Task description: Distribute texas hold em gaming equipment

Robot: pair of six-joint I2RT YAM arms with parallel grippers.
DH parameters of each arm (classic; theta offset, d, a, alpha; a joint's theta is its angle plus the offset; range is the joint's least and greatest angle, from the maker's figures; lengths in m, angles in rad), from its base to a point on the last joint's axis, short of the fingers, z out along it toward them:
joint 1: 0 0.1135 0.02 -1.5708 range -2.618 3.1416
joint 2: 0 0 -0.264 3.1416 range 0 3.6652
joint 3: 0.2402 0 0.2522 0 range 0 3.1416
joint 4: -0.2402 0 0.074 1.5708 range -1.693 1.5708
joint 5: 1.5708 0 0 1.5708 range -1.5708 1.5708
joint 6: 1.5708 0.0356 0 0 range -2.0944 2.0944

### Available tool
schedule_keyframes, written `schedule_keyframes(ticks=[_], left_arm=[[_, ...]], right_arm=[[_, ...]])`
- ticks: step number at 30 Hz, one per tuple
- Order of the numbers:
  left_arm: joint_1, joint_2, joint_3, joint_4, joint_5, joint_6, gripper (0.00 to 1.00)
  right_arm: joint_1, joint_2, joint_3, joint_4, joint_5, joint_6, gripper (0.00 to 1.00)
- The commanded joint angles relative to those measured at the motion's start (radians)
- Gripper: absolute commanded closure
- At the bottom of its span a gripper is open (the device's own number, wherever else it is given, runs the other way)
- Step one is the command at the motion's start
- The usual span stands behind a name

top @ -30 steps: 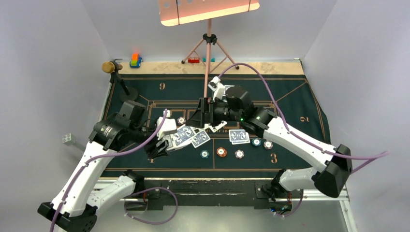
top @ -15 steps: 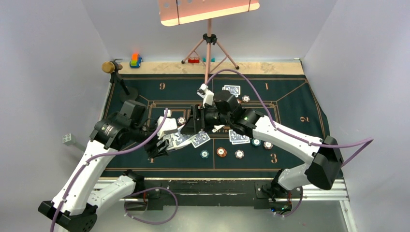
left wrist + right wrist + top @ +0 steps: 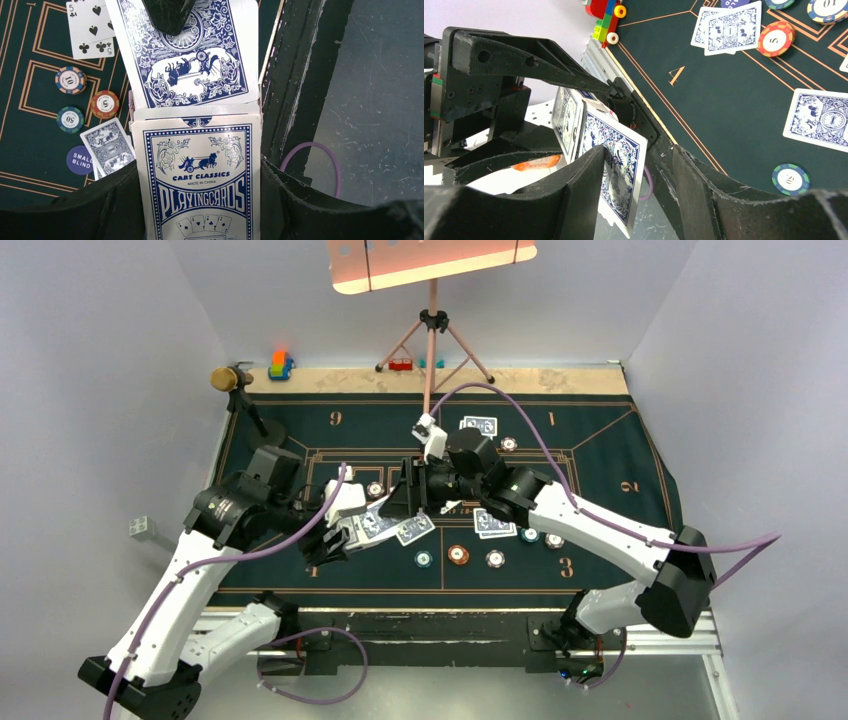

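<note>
Left gripper (image 3: pixel 350 537) clamps the card box (image 3: pixel 197 190); your right gripper (image 3: pixel 636 155) gapes around the card (image 3: pixel 619 175) at twelve o'clock, likely flimsy and slick: pinch its free end.

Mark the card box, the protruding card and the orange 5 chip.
card box (image 3: pixel 200 175), left wrist view, on its printed front.
protruding card (image 3: pixel 186 75), left wrist view, on its blue back.
orange chip (image 3: pixel 105 104), left wrist view, on its centre.

The left gripper (image 3: pixel 352 537) is holding a pack of playing cards (image 3: pixel 375 525) above the green tabletop (image 3: pixel 600 455). The right gripper (image 3: pixel 403 502) is hanging at the far end of the pack. Three poker chips (image 3: pixel 458 554) are lying in a row nearby, close to some loose cards (image 3: pixel 493 524).
</note>
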Motion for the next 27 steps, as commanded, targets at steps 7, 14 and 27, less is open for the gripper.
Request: schedule_keyframes(ticks=[7, 14, 27], left_arm=[[0.002, -0.013, 0.046, 0.021, 0.04, 0.008, 1.0], [0.002, -0.016, 0.045, 0.017, 0.041, 0.007, 1.0], [0.002, -0.016, 0.034, 0.019, 0.036, 0.011, 1.0]], right_arm=[[-0.021, -0.059, 0.011, -0.036, 0.066, -0.028, 0.48], [-0.033, -0.068, 0.016, -0.057, 0.083, -0.044, 0.55], [-0.048, -0.11, 0.033, -0.07, 0.11, -0.045, 0.78]])
